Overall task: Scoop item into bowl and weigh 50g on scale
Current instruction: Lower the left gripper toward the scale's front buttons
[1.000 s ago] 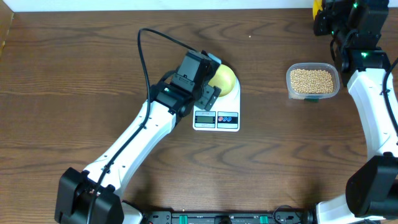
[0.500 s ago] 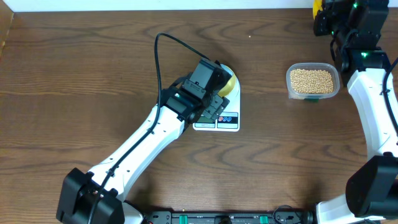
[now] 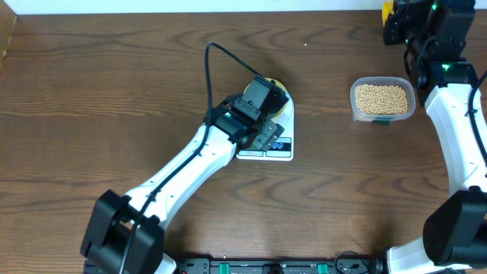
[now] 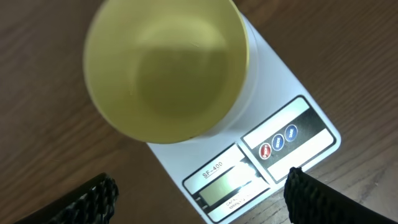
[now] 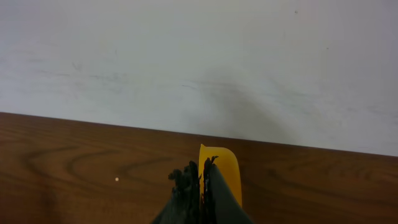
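Note:
The pale yellow bowl point(image 4: 165, 68) stands empty on the white scale point(image 4: 273, 93), above its grey display point(image 4: 227, 186) and three round buttons. My left gripper point(image 4: 202, 205) is open and empty, its fingers spread on either side of the display end. In the overhead view the left gripper point(image 3: 268, 135) hovers over the scale point(image 3: 288, 125) and hides most of the bowl point(image 3: 280, 87). The beige beans point(image 3: 383, 97) fill a clear tub at the right. My right gripper point(image 5: 200, 177) is shut on the yellow scoop point(image 5: 222, 171) at the table's far right corner point(image 3: 396, 19).
The clear tub point(image 3: 353, 106) sits right of the scale with bare brown table between them. A black cable point(image 3: 217, 57) loops up from the left arm. A white wall point(image 5: 199, 62) runs along the table's far edge.
My left arm has swung right, and its gripper now sits over the scale's display end, covering more of the bowl. The right arm has not moved.

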`<state>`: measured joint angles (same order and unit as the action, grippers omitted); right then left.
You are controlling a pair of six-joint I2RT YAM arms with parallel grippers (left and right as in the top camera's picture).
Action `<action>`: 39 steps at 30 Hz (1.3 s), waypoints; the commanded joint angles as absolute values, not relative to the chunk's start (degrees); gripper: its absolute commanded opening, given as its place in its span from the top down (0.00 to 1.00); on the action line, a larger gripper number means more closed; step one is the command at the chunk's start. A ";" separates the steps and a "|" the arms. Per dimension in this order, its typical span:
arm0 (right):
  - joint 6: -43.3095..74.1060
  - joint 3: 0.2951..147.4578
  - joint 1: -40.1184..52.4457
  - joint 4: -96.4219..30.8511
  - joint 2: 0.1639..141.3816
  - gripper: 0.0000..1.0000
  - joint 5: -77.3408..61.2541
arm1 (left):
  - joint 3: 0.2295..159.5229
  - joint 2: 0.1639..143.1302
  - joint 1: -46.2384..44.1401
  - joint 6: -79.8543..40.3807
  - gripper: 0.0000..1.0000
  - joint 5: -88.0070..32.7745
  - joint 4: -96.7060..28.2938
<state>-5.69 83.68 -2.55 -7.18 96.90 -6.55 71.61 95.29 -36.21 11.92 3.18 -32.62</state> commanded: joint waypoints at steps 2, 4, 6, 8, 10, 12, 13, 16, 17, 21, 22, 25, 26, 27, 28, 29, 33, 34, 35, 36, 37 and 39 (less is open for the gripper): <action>-6.50 84.64 -2.15 -7.31 96.23 0.99 -6.15 | 72.66 96.92 -36.75 12.43 0.13 3.70 -32.75; -6.50 84.64 -2.15 -7.31 96.23 0.99 -6.15 | 72.66 97.58 -36.75 12.43 0.12 3.70 -32.75; -6.50 84.64 -2.15 -7.31 96.23 0.99 -6.15 | 72.66 98.48 -36.73 12.43 0.13 3.70 -32.80; -6.50 84.64 -2.15 -7.33 96.23 0.99 -6.15 | 72.64 99.42 -36.75 12.43 0.13 3.68 -32.73; -6.50 84.64 -2.15 -7.33 96.23 0.99 -6.15 | 72.64 100.36 -36.73 12.40 0.12 3.68 -32.75; -6.50 84.64 -2.15 -7.33 96.23 0.99 -6.15 | 72.64 101.21 -36.73 12.40 0.13 3.70 -32.71; -6.50 84.64 -2.15 -7.33 96.23 0.99 -6.15 | 72.64 101.62 -36.75 12.43 0.13 3.70 -32.69; -6.50 84.64 -2.15 -7.35 96.23 0.99 -6.15 | 72.64 102.69 -36.73 12.40 0.13 3.70 -32.71; -6.50 84.64 -2.15 -7.49 96.23 0.99 -6.15 | 72.64 102.91 -36.73 12.40 0.13 3.70 -32.71; -6.50 84.64 -2.15 -7.79 96.23 0.99 -6.15 | 72.64 103.11 -36.73 12.40 0.13 3.70 -32.47; -6.52 84.64 -2.15 -7.88 96.23 0.99 -6.15 | 72.64 103.09 -36.75 12.38 0.13 3.68 -32.32; -6.50 84.64 -2.15 -8.19 96.23 0.99 -6.15 | 72.64 103.11 -36.75 12.21 0.13 3.68 -32.32; -6.50 84.64 -2.15 -8.36 96.23 0.99 -6.15 | 72.64 103.11 -36.73 11.81 0.13 3.68 -32.29; -6.50 84.64 -2.15 -8.49 96.23 0.99 -6.15 | 72.64 103.11 -36.75 11.44 0.12 3.68 -32.32; -6.50 84.64 -2.15 -8.62 96.23 0.99 -6.15 | 72.64 103.11 -36.75 10.76 0.13 3.68 -32.32; -6.52 84.64 -2.15 -8.67 96.23 0.99 -6.15 | 72.64 103.11 -36.73 9.91 0.12 3.68 -32.32; -6.50 84.64 -2.15 -8.67 96.23 0.99 -6.15 | 72.64 103.11 -36.75 8.93 0.13 3.70 -32.34; -6.50 84.64 -2.15 -8.64 96.23 0.99 -6.13 | 72.64 103.11 -36.73 8.91 0.13 3.70 -32.32; -6.50 84.64 -2.15 -8.64 96.23 0.99 -6.15 | 72.64 103.11 -36.75 8.86 0.12 3.70 -32.34; -6.50 84.64 -2.15 -8.67 96.23 0.99 -6.15 | 72.64 103.11 -36.73 8.25 0.13 3.70 -32.36; -6.50 84.64 -2.15 -8.69 96.23 0.99 -6.15 | 72.64 103.11 -36.73 7.55 0.13 3.70 -32.38; -6.50 84.64 -2.15 -8.69 96.23 0.99 -6.15 | 72.64 103.11 -36.75 6.87 0.13 3.70 -32.60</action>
<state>-5.69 83.68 -2.55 -8.75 96.90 -6.55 71.61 102.43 -36.56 8.82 3.18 -32.42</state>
